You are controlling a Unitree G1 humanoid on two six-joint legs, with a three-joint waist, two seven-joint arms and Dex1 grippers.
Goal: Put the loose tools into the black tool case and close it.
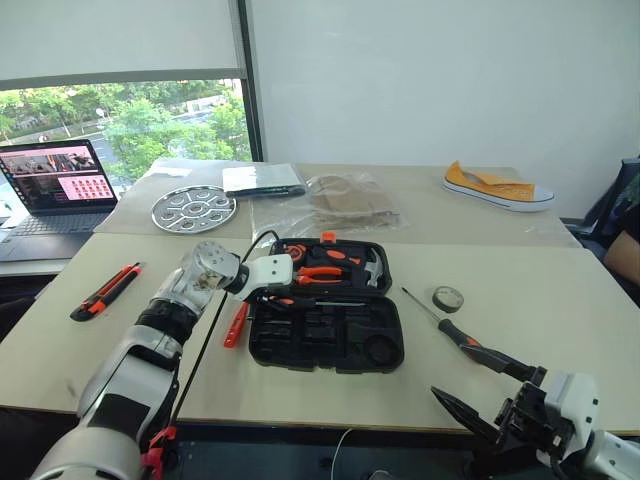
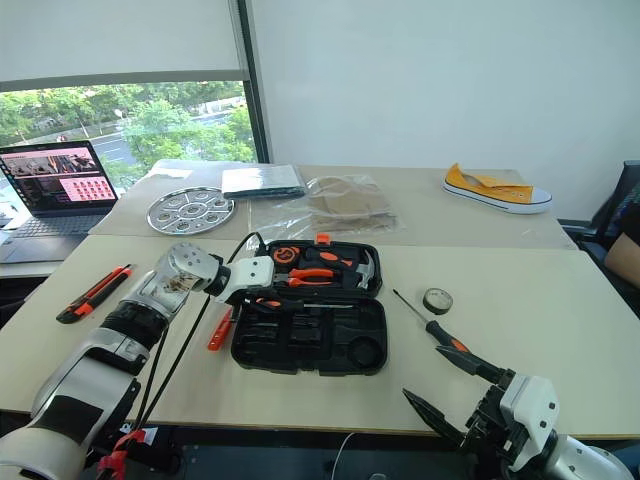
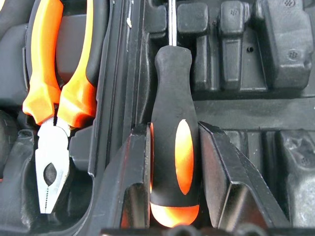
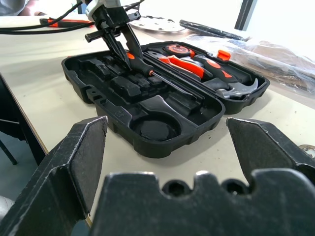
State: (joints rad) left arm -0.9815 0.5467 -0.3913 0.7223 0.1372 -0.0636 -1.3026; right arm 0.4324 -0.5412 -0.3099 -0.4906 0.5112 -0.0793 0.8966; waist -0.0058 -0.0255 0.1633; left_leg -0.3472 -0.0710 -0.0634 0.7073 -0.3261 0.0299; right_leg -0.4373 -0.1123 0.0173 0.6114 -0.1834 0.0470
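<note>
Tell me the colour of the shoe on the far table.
Orange-yellow with a white sole, clearest in the left eye view.

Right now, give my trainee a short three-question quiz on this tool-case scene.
1. True or false: the black tool case lies open.
2. What do the left gripper's jaws hold? A) tape roll B) screwdriver C) hammer
3. Which loose tool lies on the table at the robot's far left?

Key: 1. True. 2. B, the screwdriver, held over the case. 3. The utility knife.
</note>
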